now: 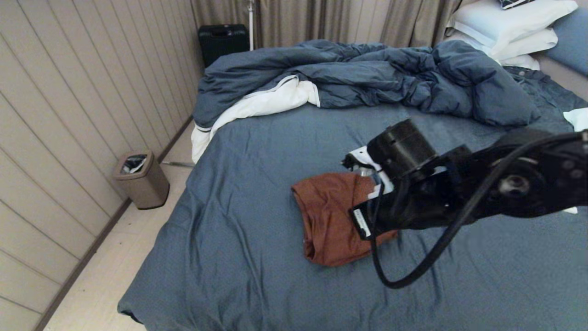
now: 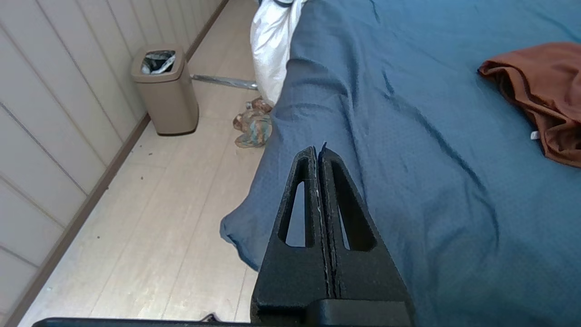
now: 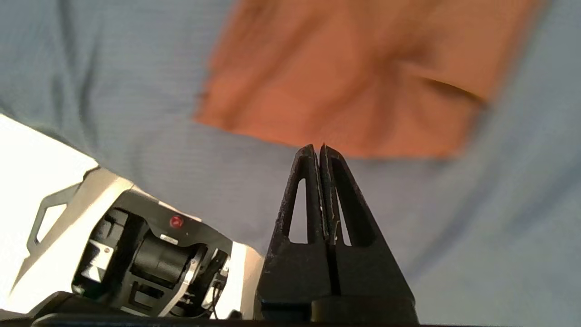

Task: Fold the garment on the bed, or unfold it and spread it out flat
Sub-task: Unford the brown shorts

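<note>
Shorts (image 1: pixel 328 216) lie bunched mid-bed (image 1: pixel 239 239). Your right hand (image 3: pixel 319 147) hovers above them, fingers together; left hand (image 2: pixel 317 151) parked, also together. Part the fingers before descending, then pinch one hem corner.

Panelled beige wall (image 1: pixel 69 115) left, pale plank floor (image 1: pixel 105 276), tan bin (image 1: pixel 140 179), drawn beige curtains (image 1: pixel 321 20), black suitcase (image 1: pixel 223 41).

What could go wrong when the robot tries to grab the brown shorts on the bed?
The right end effector is shut above the shorts, so it could just poke them instead of pinching. The shorts lie bunched and doubled over, so it might catch one layer only, or pinch the blue sheet too. The left end effector is shut near the bed's edge and cannot help.
</note>
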{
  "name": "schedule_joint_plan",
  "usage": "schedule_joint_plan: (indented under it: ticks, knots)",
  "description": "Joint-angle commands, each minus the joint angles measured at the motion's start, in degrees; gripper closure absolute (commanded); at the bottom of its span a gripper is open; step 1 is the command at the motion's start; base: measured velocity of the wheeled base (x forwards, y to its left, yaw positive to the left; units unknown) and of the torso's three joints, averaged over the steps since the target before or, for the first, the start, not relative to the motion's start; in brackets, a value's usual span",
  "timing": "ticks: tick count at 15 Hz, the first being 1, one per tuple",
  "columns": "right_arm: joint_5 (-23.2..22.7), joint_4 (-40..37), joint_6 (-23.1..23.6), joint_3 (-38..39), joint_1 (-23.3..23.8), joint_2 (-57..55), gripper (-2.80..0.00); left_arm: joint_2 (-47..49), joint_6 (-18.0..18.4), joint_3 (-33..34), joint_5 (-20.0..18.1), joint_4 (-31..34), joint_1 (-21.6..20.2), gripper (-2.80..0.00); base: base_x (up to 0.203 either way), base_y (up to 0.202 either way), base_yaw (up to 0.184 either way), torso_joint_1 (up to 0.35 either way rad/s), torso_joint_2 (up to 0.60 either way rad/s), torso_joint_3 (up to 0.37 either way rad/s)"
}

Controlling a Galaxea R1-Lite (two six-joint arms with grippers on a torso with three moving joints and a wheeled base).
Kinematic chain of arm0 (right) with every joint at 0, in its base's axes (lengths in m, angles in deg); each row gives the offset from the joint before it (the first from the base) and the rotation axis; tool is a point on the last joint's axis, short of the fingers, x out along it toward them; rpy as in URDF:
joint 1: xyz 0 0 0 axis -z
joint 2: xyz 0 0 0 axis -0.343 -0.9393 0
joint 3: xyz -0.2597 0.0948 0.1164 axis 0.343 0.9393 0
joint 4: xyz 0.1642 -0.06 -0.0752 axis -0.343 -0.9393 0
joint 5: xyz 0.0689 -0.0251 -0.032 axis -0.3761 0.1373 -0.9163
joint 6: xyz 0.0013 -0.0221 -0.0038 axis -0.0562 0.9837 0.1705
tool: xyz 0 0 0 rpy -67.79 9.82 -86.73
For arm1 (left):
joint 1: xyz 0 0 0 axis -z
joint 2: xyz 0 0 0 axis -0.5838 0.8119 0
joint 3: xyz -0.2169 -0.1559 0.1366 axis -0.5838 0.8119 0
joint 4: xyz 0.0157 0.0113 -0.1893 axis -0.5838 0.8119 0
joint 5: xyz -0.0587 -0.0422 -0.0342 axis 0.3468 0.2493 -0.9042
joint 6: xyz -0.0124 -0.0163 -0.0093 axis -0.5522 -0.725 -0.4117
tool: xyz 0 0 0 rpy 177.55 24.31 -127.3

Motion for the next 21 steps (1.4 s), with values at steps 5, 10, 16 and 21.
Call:
schedule_joint_plan:
  ticks: [5, 10, 16, 21]
  knots:
    - [2.55, 1.03, 2.06, 1.69, -5.32, -9.19, -2.8, 0.08, -0.04, 0.05, -0.02, -0.03, 0.0, 0.0, 0.0, 0.0, 0.0, 0.0, 0.0, 0.0]
    - [7.59, 6.47, 4.32, 1.5, -5.18, -15.05, -2.8, 0.08, -0.04, -0.13, 0.01, 0.0, -0.01, 0.0, 0.0, 0.0, 0.0, 0.0, 0.0, 0.0]
    - [10.18, 18.14, 5.05, -0.85, -5.2, -22.97, -2.8, 0.08, -0.04, 0.05, 0.06, -0.03, 0.0, 0.0, 0.0, 0.0, 0.0, 0.0, 0.0, 0.0]
    - [10.22, 18.79, 5.05, -1.38, -4.62, -25.84, -2.8, 0.08, -0.04, 0.05, 0.07, -0.03, 0.0, 0.0, 0.0, 0.0, 0.0, 0.0, 0.0, 0.0]
